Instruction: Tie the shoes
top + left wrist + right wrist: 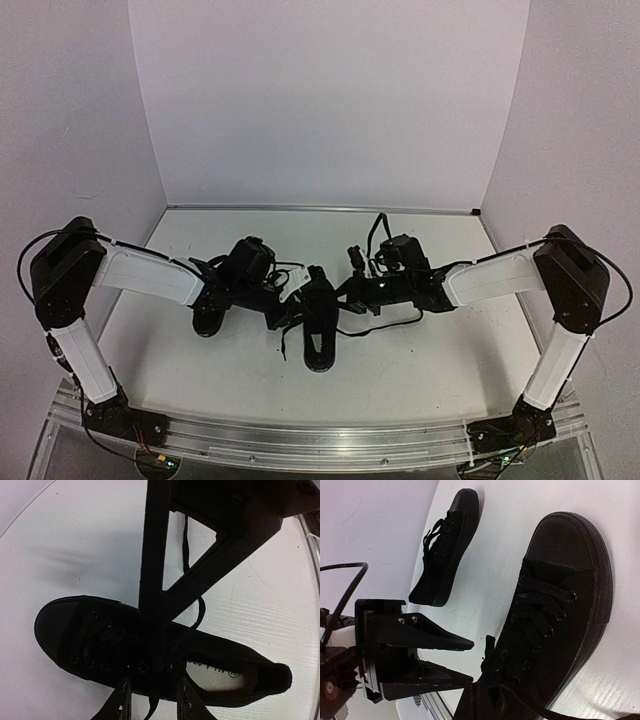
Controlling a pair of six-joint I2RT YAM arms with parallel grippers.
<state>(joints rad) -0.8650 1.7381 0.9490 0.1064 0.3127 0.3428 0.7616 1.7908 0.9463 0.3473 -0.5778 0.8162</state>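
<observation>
A black shoe point(318, 345) lies mid-table with its toe toward the back wall; it also shows in the left wrist view point(60, 625) and the right wrist view point(570, 605). The second black shoe point(208, 318) lies to the left, partly under my left arm, and is far off in the right wrist view point(447, 545). My left gripper point(154, 702) is open at the middle shoe's side, and a loose lace point(159, 652) hangs between its fingers; it shows open in the right wrist view point(470, 662). My right gripper point(487, 700) is shut on a lace at the shoe's eyelets.
White walls close in the back and both sides. A metal rail point(320, 445) runs along the near edge with both arm bases on it. Loose lace ends trail on the table to the right of the middle shoe point(385, 325).
</observation>
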